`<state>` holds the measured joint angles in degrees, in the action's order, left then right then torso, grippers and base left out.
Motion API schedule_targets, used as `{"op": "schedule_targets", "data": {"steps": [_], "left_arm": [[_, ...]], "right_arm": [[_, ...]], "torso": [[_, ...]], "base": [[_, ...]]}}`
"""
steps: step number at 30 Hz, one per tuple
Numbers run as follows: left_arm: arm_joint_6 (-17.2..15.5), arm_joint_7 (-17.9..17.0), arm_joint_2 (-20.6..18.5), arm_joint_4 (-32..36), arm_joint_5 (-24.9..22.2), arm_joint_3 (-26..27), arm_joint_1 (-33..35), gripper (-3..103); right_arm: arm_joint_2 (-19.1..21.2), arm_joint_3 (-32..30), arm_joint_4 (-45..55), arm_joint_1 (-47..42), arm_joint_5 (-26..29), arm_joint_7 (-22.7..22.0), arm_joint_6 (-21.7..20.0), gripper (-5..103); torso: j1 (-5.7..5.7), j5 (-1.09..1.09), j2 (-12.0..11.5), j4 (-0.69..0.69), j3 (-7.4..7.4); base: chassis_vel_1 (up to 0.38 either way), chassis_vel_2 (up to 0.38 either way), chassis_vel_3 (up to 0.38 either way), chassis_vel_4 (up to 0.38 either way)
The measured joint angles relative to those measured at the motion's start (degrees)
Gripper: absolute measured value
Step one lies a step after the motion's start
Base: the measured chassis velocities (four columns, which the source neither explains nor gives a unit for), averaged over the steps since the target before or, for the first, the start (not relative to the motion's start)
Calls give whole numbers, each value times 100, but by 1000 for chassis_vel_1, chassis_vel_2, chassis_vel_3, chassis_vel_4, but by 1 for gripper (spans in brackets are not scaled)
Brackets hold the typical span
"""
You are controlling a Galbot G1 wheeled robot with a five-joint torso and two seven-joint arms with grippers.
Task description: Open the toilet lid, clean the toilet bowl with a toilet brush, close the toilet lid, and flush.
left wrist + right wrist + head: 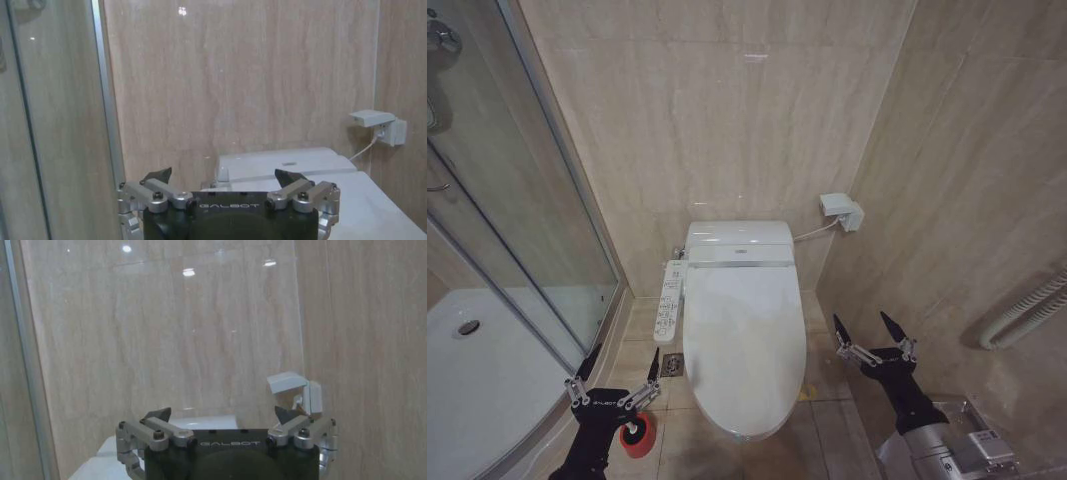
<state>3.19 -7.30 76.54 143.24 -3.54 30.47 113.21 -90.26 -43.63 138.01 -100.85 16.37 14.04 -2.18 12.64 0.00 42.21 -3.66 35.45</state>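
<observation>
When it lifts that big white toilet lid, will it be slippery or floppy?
Probably slippery: the toilet lid looks glossy and smooth, giving little grip. Likely stiff rather than floppy, since it lies shut as one rigid shell. It should swing up at the tank end rather than lift free. Both the left gripper and the right gripper hang open, touching nothing.

Toilet lid (743,335): smooth glossy white plastic, shut over bowl.
Tank cover (739,243) behind it: same shiny white plastic.
Button panel (668,303): white plastic, matt look.
Wall tiles (727,110): beige stone pattern, polished, light reflections on surface.
Shower door (517,200): clear glass, silver metal frame.
Shower tray (477,390): smooth white.
Left gripper (621,369), right gripper (868,325): black matt fingers wide apart, bare metal links.
Red holder (638,436): plastic look.
Hose (1027,310) on right wall: ribbed, grey.
</observation>
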Motion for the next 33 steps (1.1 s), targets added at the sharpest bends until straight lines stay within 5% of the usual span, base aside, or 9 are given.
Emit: {"op": "schedule_targets", "data": {"steps": [24,33], "left_arm": [[-21,1,-12,-54,-24,7,-59,100],[-599,28,-297,-1272,-637,242,-1228,100]], "right_arm": [[0,0,0,0,0,0,0,100],[0,0,0,0,0,1,0,100]], "torso": [[0,1,0,1,0],[-1,-1,0,0,0]], "base": [[0,0,0,0],[0,0,0,0]]}}
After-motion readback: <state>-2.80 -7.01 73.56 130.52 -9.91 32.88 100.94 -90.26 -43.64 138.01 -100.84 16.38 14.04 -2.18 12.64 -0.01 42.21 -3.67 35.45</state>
